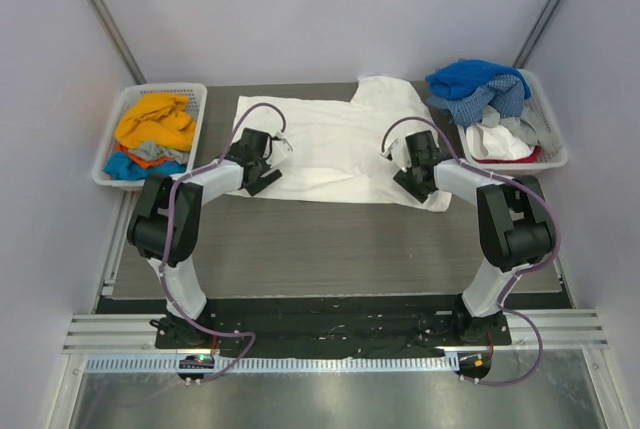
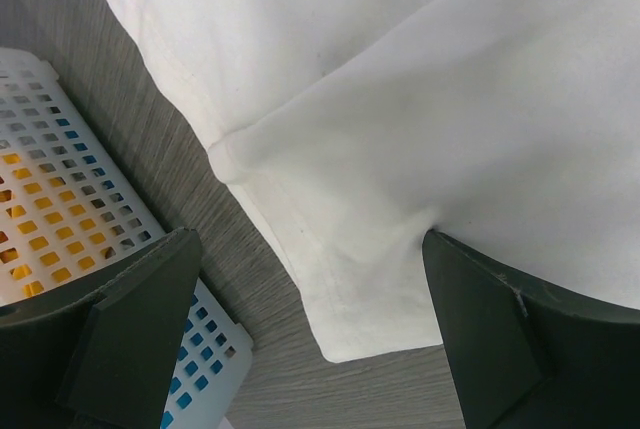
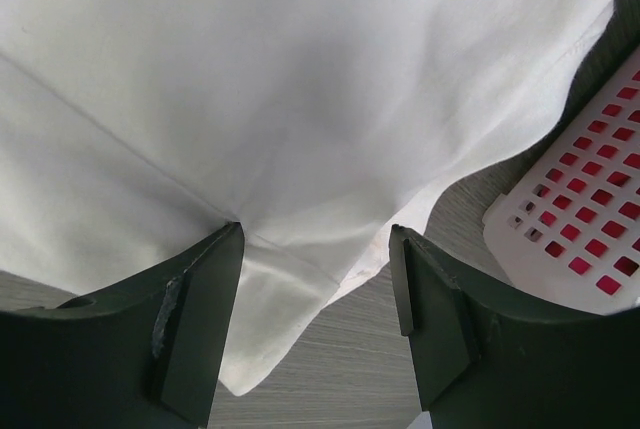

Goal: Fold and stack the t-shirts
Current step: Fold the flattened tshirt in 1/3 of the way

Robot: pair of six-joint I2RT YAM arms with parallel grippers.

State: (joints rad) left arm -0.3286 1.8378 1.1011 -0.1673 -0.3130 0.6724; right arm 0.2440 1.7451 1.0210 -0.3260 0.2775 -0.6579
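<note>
A large white t-shirt point(image 1: 330, 144) lies spread across the far half of the table. My left gripper point(image 1: 255, 177) is open over the shirt's near left corner point(image 2: 400, 249), one finger point(image 2: 500, 339) pressing the cloth, the other point(image 2: 130, 319) beside the edge over bare table. My right gripper point(image 1: 415, 181) is open over the shirt's near right corner point(image 3: 300, 279), one finger point(image 3: 190, 329) on the cloth, the other point(image 3: 450, 319) over the table. Orange, grey and blue shirts point(image 1: 152, 129) fill the left basket. Blue and checked shirts point(image 1: 478, 87) pile in the right basket.
A white slatted basket point(image 1: 113, 139) stands at the table's left edge, also seen in the left wrist view point(image 2: 60, 209). Another white basket point(image 1: 548, 144) stands at the right edge, seen in the right wrist view point(image 3: 580, 239). Grey wood-grain table point(image 1: 330, 244) lies in front.
</note>
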